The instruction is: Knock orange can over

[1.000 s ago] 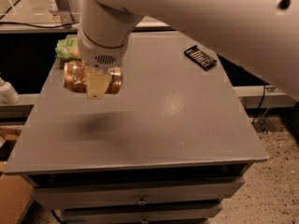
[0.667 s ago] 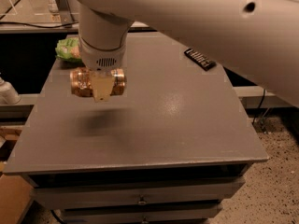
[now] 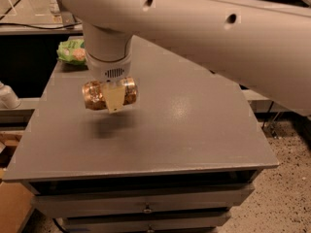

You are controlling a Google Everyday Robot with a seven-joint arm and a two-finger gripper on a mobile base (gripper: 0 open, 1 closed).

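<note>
The orange can is a shiny orange-gold drink can, lying sideways across my gripper. One pale finger crosses the can's middle, and the gripper is shut on it. The can hangs a little above the left part of the grey table, with its shadow on the tabletop just below. The white wrist and arm come down from above and fill the top of the view.
A green snack bag lies at the table's far left corner, behind the wrist. Drawers sit under the table's front edge. A cardboard box stands on the floor at lower left. Speckled floor shows at the right.
The gripper has moved slightly right and toward the table's front with the can in it. The arm now covers the black object at the far right of the table.
</note>
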